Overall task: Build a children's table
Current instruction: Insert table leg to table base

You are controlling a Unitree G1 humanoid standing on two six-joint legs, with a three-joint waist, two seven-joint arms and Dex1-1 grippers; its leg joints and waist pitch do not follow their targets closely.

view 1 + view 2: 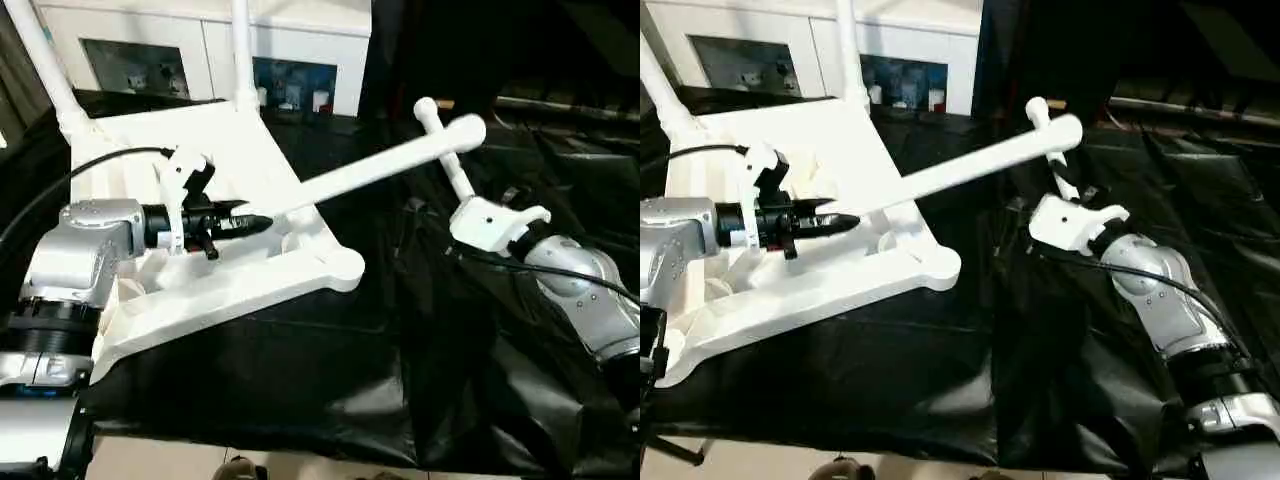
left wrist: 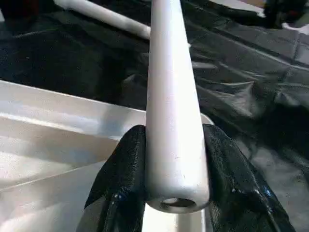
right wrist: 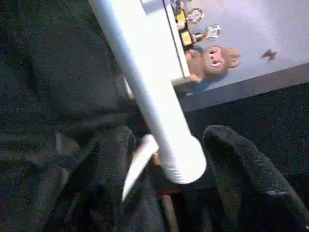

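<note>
The children's table (image 1: 215, 150) lies upside down on the black-draped counter (image 1: 400, 350); a loose leg (image 1: 380, 165) is clamped at its narrow end by the left hand (image 1: 262, 222), apparently for socketing, while the right hand (image 3: 169, 145) stands open around the thick end.

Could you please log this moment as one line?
left pincer: shut on leg | right pincer: open around leg's wide end | tabletop: upside down, two legs fitted

The left gripper (image 2: 176, 193) is clamping a white tapered leg (image 2: 171, 96), its black jaws pressing both sides near the hollow end. Beneath, the white table top (image 2: 58, 140) is lying on black sheeting (image 2: 251, 92).
</note>
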